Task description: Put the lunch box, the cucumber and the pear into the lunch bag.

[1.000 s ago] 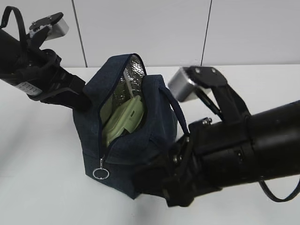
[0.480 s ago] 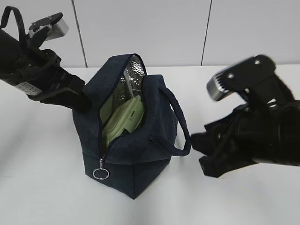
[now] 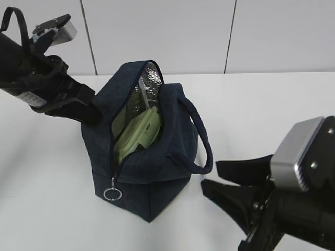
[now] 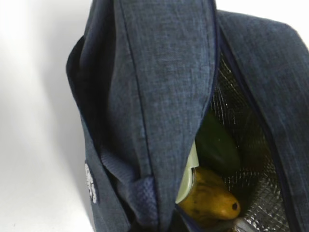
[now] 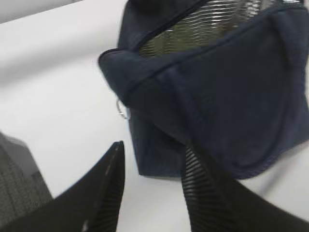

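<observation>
The navy lunch bag [image 3: 152,178] stands mid-table with its zip open and the foil lining showing. Inside it leans the sage-green lunch box [image 3: 138,133]. In the left wrist view the lunch bag [image 4: 159,72] fills the frame. Deep inside lie the dark green cucumber [image 4: 217,145], the yellow pear [image 4: 210,200] and an edge of the lunch box [image 4: 189,174]. My left gripper [image 3: 91,112] is shut on the bag's left flank, its jaws hidden by the fabric. My right gripper [image 3: 212,178] hangs open and empty to the right of the bag. Its fingertips [image 5: 119,145] stand apart from the lunch bag [image 5: 231,96].
The bag's loop handle [image 3: 201,136] droops down its right side. The metal zipper ring [image 3: 112,194] hangs low on the front corner. White table [image 3: 47,172] surrounds the bag, with a panelled wall behind.
My right arm has pulled away from the bag's right side, back and down to the lower right, its jaws slightly narrower. The left arm and the bag have stayed still.
</observation>
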